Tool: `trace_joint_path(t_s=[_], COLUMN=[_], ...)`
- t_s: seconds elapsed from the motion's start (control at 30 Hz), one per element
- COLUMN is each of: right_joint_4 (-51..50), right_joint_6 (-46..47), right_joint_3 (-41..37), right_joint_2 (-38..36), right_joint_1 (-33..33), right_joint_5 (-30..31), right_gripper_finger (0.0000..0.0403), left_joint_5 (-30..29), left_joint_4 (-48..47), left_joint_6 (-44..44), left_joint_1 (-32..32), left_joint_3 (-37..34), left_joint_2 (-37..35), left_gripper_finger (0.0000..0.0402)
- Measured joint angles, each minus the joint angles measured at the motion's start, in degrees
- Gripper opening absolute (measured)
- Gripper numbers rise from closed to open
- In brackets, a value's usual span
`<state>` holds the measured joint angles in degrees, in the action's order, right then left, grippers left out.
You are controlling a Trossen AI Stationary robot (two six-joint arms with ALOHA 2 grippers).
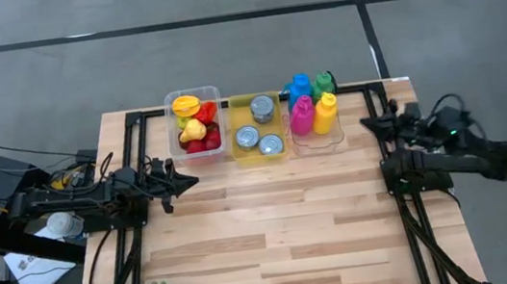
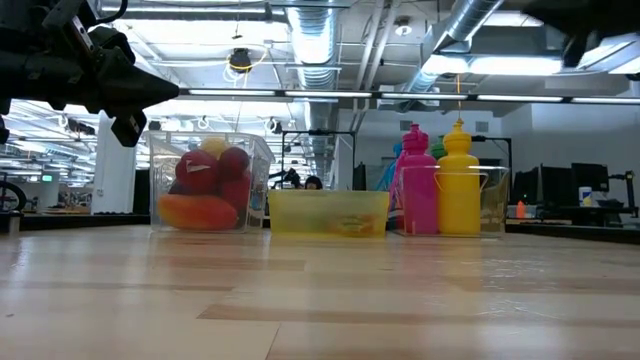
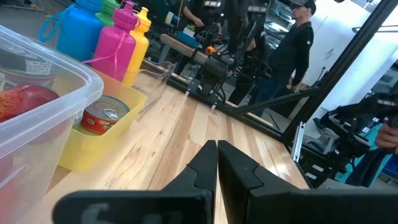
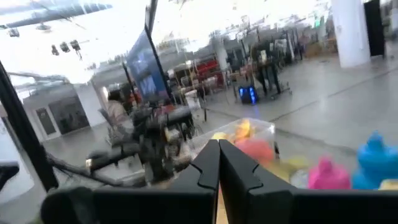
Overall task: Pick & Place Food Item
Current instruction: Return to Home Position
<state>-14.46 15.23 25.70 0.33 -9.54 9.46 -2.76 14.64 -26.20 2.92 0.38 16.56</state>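
Red, yellow and orange fruit (image 1: 194, 128) fills the transparent container (image 2: 160, 150). Touching its right side, a yellow tray (image 2: 330, 215) holds cans (image 3: 102, 115), labels too blurred to read. Left gripper (image 1: 194, 180) hovers just before the container, fingers pressed together; right gripper (image 1: 366, 125), likewise closed, well right of it
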Motion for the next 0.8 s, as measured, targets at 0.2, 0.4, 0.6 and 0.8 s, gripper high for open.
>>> trace_joint_path(t_s=[0.2,0.4,0.6,0.8], right_joint_4=[10.3,21.3,24.7,18.5], right_joint_6=[-0.2,1.6,3.9,3.9], right_joint_3=[-9.6,-19.9,-25.2,-25.2], right_joint_2=[3.3,3.0,1.0,0.7], right_joint_1=[0.2,0.2,0.2,0.2], right_joint_5=[-0.9,-2.7,-3.1,-3.2], right_gripper_finger=[0.0001,0.0,0.0,0.0], left_joint_5=[-0.2,-0.2,-0.2,-0.2], left_joint_4=[0.3,0.5,0.9,0.9], left_joint_6=[0.0,0.0,0.0,0.0], left_joint_1=[0.0,0.0,0.0,0.0], left_joint_3=[0.0,0.0,0.0,0.0], left_joint_2=[0.1,0.2,0.2,0.2], left_gripper_finger=[0.0002,0.0002,0.0002,0.0002])
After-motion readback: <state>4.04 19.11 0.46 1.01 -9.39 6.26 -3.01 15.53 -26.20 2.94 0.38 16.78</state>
